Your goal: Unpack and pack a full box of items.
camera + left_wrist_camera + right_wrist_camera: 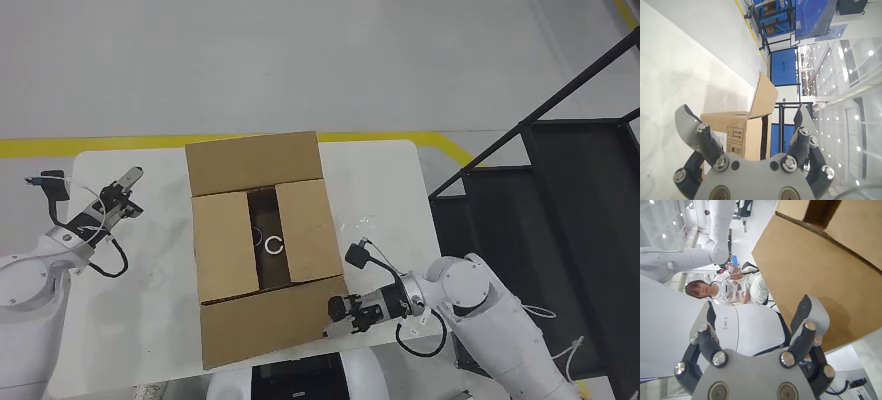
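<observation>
A white table (375, 190) is standing beside black metal steps (560, 200); a yellow line (40, 149) is running across the floor behind.

Two side flaps (222, 248) are lying folded over the box (255, 165), leaving only a narrow slot (265, 240) between them for reaching in, while the near flap (265, 325) is jutting out just beside the right gripper (337, 318) and bare table (380, 200) is lying open on both sides.

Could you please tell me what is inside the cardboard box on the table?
Through the gap between the two folded side flaps, the cardboard box shows a dark interior with a round white-rimmed item. The flaps cover everything else inside.
</observation>
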Robot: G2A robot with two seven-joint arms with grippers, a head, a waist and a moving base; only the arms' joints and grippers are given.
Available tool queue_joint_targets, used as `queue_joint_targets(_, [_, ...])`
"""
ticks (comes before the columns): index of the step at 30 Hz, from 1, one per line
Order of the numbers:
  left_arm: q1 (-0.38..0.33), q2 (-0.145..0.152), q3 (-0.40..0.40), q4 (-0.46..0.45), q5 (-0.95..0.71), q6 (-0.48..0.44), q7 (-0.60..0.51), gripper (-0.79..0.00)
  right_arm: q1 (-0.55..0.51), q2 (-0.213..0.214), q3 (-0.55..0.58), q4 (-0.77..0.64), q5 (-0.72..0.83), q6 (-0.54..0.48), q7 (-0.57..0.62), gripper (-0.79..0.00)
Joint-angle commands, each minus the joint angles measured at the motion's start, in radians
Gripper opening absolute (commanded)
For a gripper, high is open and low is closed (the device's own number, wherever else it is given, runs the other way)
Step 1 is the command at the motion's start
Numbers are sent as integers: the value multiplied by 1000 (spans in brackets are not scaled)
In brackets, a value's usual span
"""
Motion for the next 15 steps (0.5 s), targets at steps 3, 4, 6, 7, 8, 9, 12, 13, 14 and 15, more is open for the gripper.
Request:
queue_joint_targets(3, [5,-1,0,-5,-1,2,0,0,-46,9,18,-39,-93,-16,-49,0])
queue_joint_targets(4, [6,-1,1,-7,0,1,0,0,-57,10,16,-47,-123,-21,-67,0])
queue_joint_targets(6, [5,-1,1,-10,0,0,-1,0,-73,12,13,-60,-181,-28,-110,0])
queue_joint_targets(7, [5,-2,1,-10,-1,0,0,0,-79,13,11,-68,-226,-33,-129,0])
queue_joint_targets(8, [5,-2,0,-11,-1,-1,0,0,-86,14,4,-75,-255,-36,-144,0])
queue_joint_targets(9, [6,-2,-1,-12,-1,-2,-1,0,-89,15,-1,-84,-278,-39,-157,0])
queue_joint_targets(12, [9,-2,-7,-11,1,-3,2,0,-100,16,-5,-98,-309,-37,-195,0])
queue_joint_targets(13, [11,-2,-9,-11,0,-4,6,0,-100,16,-5,-98,-309,-37,-195,0])
queue_joint_targets(14, [11,-2,-10,-11,0,-4,8,0,-100,16,-5,-98,-309,-37,-195,0])
queue_joint_targets(15, [11,-2,-10,-11,0,-4,8,0,-100,16,-5,-98,-309,-37,-195,0])
